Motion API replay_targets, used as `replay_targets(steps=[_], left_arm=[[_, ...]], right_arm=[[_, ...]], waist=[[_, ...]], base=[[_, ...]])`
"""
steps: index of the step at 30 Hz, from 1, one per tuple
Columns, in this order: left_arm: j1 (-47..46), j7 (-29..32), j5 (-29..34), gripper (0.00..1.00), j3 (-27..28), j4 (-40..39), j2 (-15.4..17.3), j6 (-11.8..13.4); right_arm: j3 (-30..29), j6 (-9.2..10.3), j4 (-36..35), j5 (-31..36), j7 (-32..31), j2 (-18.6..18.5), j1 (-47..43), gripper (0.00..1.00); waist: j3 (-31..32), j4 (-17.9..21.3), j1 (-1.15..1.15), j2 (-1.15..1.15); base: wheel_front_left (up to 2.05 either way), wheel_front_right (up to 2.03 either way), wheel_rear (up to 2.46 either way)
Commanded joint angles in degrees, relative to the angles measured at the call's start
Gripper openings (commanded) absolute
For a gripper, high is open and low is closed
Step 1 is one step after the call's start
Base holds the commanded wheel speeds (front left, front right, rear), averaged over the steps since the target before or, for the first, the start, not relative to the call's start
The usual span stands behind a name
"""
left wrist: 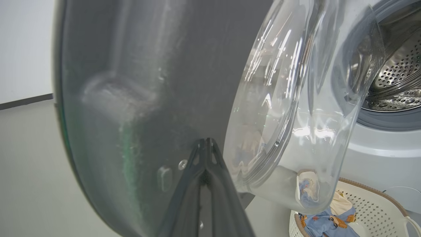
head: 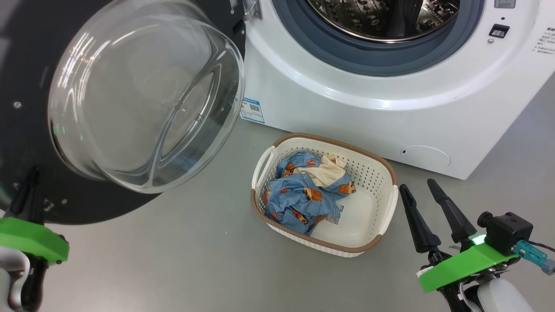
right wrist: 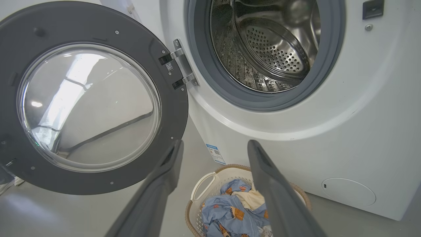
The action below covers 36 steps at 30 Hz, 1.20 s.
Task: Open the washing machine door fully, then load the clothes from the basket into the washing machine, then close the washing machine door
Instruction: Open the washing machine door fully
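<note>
The washing machine [head: 347, 108] stands with its steel drum [right wrist: 269, 49] exposed. Swung out to the left is the washing machine door [head: 26, 65], its glass bowl [head: 143, 95] bulging toward me. My left gripper [head: 32, 177] is shut, its tips [left wrist: 205, 142] against the door's dark inner rim [left wrist: 148, 82] with nothing between them. On the floor in front of the machine sits the basket [head: 373, 173], holding the clothes [head: 299, 195], light blue with bears and a cream part. To the basket's right, my right gripper [head: 417, 185] is open and empty. In the right wrist view, it [right wrist: 215, 148] is above the clothes [right wrist: 230, 214].
Bare grey floor lies around the basket and under the door. A blue label [head: 251, 108] and a round white flap [head: 425, 156] sit low on the machine's front. The door's hinge [right wrist: 182, 62] is on the opening's left side. A white wall with dark skirting [left wrist: 26, 98] runs behind the door.
</note>
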<state>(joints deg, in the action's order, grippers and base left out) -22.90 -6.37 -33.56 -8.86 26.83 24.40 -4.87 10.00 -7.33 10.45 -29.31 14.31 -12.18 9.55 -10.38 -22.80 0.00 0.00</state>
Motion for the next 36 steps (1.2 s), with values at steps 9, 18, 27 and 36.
replay_targets(steps=[9,18,27,36], left_arm=[[-0.27,-1.72,-0.66,0.0,1.75,-3.79,2.22,0.14],[3.69,-1.42,-0.87,0.0,0.58,-9.7,0.91,1.39],[8.51,-2.68,0.52,1.0,-1.21,-18.71,-0.27,3.1],[12.57,-2.18,0.58,1.0,-1.73,-25.33,-0.73,5.04]], right_arm=[[0.84,-0.16,-0.99,-0.15,0.69,0.11,0.84,1.0],[1.38,-0.16,-0.26,-0.76,0.69,0.08,0.14,1.0],[1.91,-0.16,0.34,-1.44,0.69,-0.22,-0.89,1.0],[2.34,-0.16,-0.06,-1.38,0.69,-0.66,-2.01,1.0]], waist=[[0.24,0.08,0.0,0.0],[1.7,0.72,0.0,0.0],[4.6,2.04,0.0,0.0],[6.29,5.46,0.0,0.0]], base=[[0.0,0.0,0.0],[0.0,0.0,0.0],[0.0,0.0,0.0],[0.0,0.0,0.0]])
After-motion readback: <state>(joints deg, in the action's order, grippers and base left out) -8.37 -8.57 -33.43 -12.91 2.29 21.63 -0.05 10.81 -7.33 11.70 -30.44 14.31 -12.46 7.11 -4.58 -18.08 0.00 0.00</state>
